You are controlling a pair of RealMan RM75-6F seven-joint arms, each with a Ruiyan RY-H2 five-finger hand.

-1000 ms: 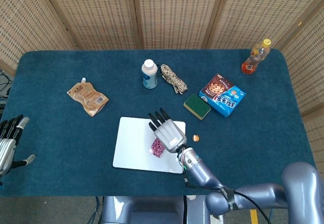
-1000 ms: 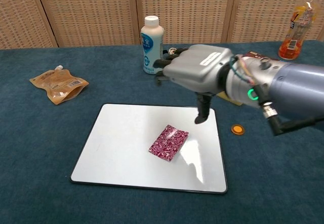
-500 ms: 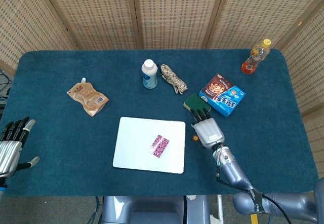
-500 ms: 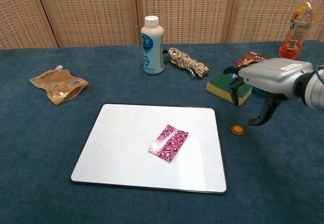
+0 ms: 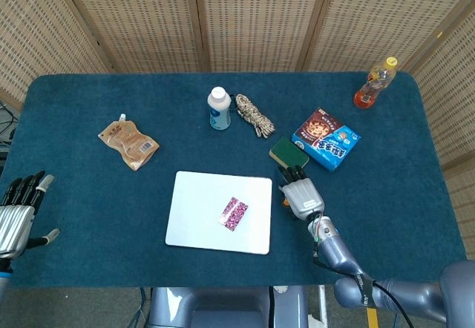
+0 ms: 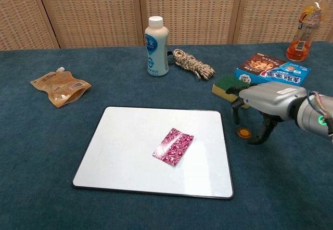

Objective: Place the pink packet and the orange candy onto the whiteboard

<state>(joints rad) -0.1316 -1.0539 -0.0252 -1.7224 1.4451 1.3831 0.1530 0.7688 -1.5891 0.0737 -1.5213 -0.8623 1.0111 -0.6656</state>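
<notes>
Risk, my read: the orange candy (image 6: 243, 132) is a small flat disc on nappy blue table (image 6: 47, 188) cloth just off the whiteboard's (image 6: 130, 152) right edge, so the right hand (image 6: 263, 102), fingers spread and curled down around it but not yet touching, could flick it away or pinch cloth. Pink packet (image 6: 173, 146), glossy patterned foil, already lies flat mid-board; the board is smooth and slick, so dropped candy may skid. Left hand (image 5: 16, 213) hangs spread and empty off the table's near-left corner.

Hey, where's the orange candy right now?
The orange candy lies on the blue tablecloth just off the whiteboard's right edge, under the right hand, in front of the green sponge in the chest view.
</notes>
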